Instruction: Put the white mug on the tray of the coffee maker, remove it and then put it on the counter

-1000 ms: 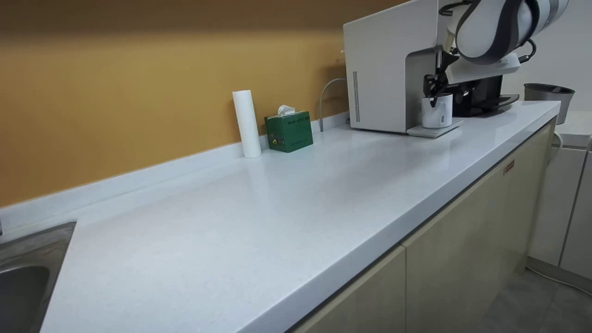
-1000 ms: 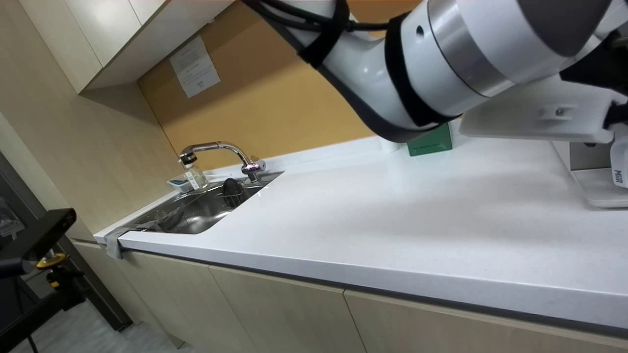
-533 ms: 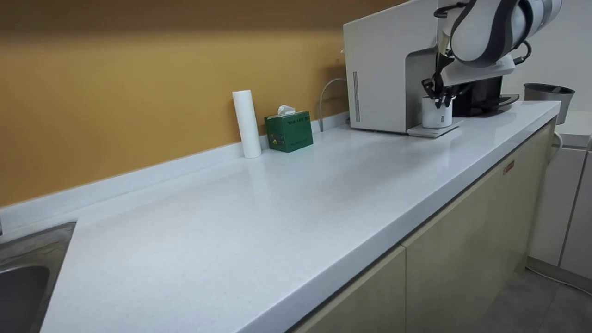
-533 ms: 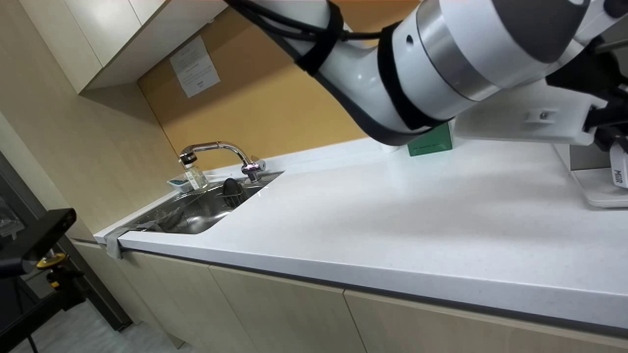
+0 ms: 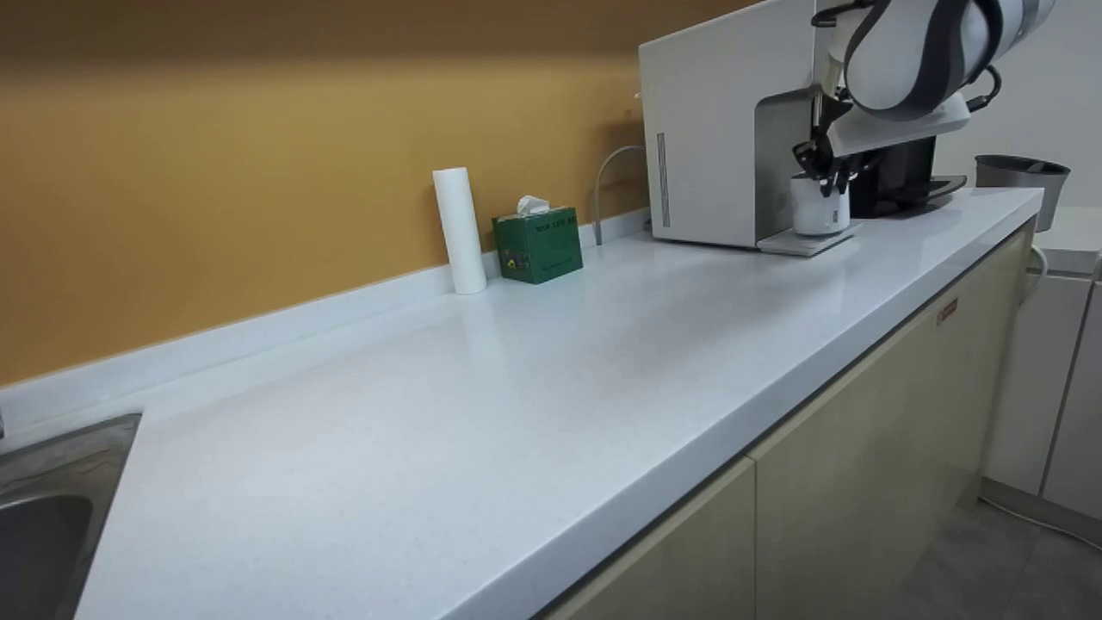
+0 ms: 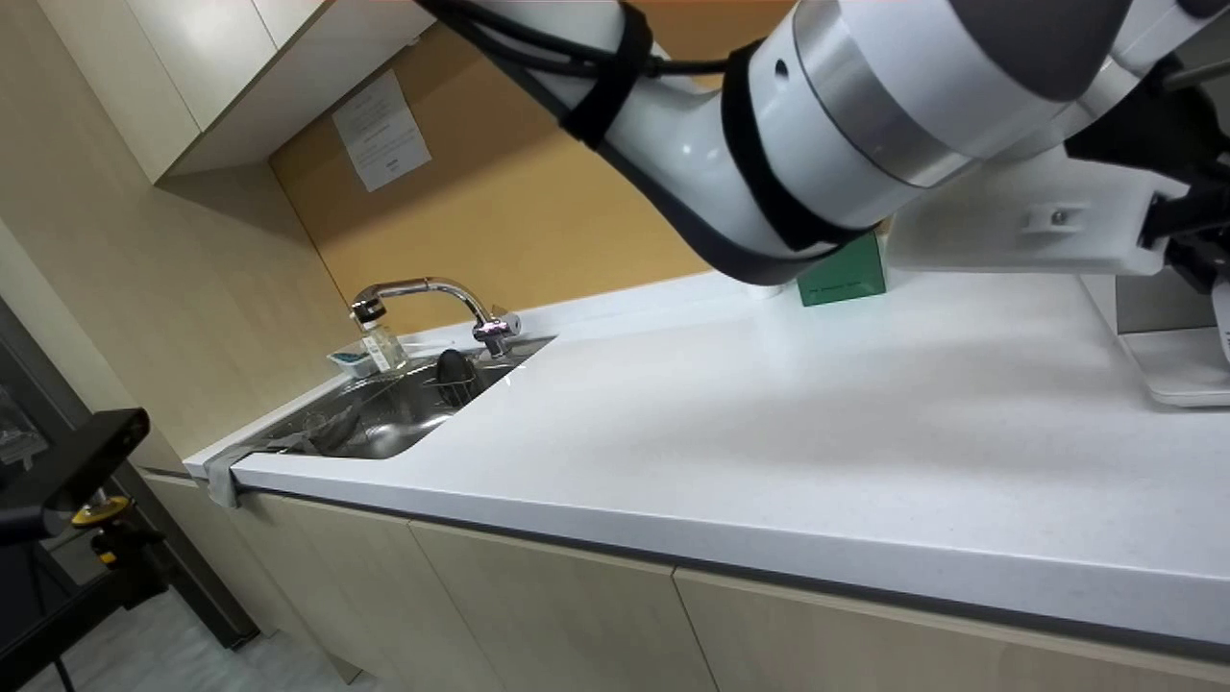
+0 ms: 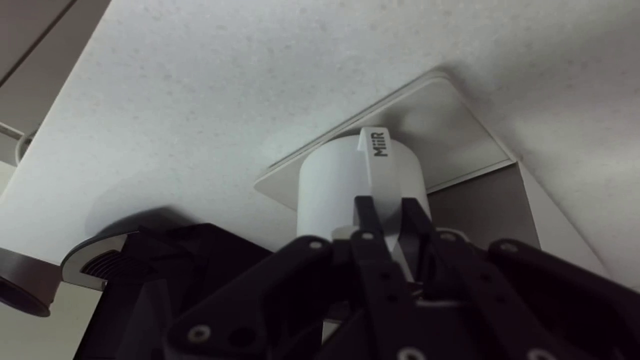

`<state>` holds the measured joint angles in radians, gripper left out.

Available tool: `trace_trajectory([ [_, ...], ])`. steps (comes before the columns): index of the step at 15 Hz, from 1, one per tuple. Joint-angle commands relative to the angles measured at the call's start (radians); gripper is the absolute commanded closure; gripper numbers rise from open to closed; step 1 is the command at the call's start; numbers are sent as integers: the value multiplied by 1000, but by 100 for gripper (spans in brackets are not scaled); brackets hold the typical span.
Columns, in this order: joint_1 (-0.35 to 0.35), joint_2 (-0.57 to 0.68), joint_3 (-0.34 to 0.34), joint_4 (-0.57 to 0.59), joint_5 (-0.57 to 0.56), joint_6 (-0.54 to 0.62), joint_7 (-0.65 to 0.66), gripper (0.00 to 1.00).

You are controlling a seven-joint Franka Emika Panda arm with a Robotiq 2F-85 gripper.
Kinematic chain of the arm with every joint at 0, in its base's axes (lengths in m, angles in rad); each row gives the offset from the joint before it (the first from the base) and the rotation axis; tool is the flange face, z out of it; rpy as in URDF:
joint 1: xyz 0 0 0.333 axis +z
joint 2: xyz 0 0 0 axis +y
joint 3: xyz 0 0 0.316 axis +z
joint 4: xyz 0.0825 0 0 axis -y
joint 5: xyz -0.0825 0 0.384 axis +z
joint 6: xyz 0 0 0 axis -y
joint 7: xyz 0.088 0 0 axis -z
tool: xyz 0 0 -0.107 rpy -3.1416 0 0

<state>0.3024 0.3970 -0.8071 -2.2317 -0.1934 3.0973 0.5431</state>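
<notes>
The white mug (image 5: 820,209) stands upright over the tray (image 5: 805,244) at the foot of the large white coffee maker (image 5: 715,146). From the wrist view, its handle, lettered "MiiR" (image 7: 379,145), points towards my camera. My gripper (image 7: 388,201) is shut on that handle, one black fingertip on either side. Part of the tray (image 7: 445,130) shows beyond the mug's body. Whether the mug's base touches the tray I cannot tell. A sliver of the mug (image 6: 1223,312) shows at the edge of an exterior view. The white counter (image 5: 516,387) stretches away from the machine.
A black machine section (image 5: 900,176) stands close beside the mug, with a grey bin (image 5: 1024,176) beyond. Along the backsplash are a green tissue box (image 5: 538,245), a white cylinder (image 5: 460,232) and a thin curved tube (image 5: 605,185). A sink (image 6: 404,423) lies at the counter's far end.
My gripper has come together on the mug's handle. In an exterior view the mug has shifted slightly right and up, and the arm has moved with it over the last half second.
</notes>
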Motion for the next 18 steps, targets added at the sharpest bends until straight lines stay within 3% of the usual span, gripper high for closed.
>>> trace_trajectory([
  [1, 185, -71, -182, -85, -43, -4, 51, 96],
  [6, 467, -147, -410, -225, -56, 29, 34, 96],
  [9, 580, -187, -473, -295, -48, 68, 12, 96],
  [13, 671, -206, -506, -358, -38, 133, 2, 96],
  [18, 707, -208, -501, -400, -29, 181, 1, 96],
])
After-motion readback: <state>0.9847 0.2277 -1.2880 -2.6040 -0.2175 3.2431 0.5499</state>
